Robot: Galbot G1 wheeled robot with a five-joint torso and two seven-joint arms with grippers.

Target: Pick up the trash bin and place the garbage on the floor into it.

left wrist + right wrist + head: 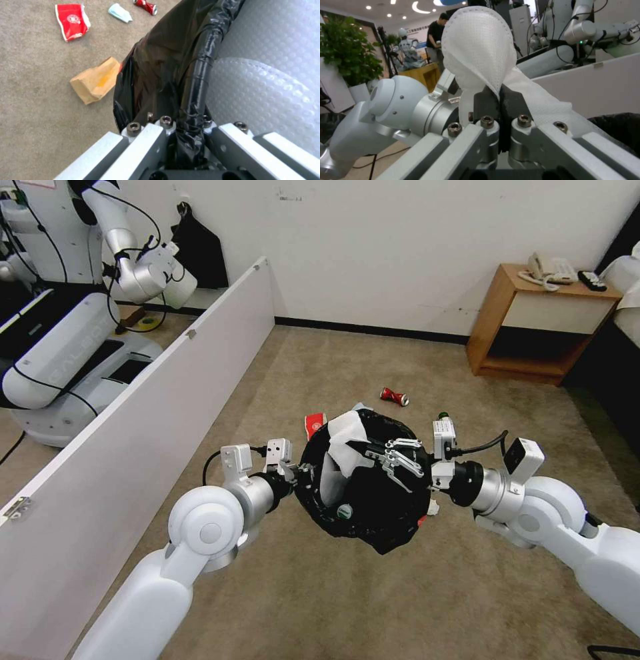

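Note:
My left gripper (301, 472) is shut on the rim of the trash bin (380, 507), clamping the black bag over the edge (190, 117). My right gripper (373, 453) is over the bin's mouth, shut on a white slipper (345, 439), which stands up from the pads (480, 50). More white textured material (270, 77) lies inside the bin, beside a green-capped bottle (344, 511). On the carpet beyond the bin lie a crushed red can (394, 396), a red carton (71, 21), a light-blue mask (120, 13) and a brown cardboard piece (96, 81).
A long white partition (133, 433) runs along my left, with another robot (73, 347) behind it. A wooden nightstand (533, 323) carrying a phone stands at the far right against the wall. Open carpet (347, 607) lies in front of me.

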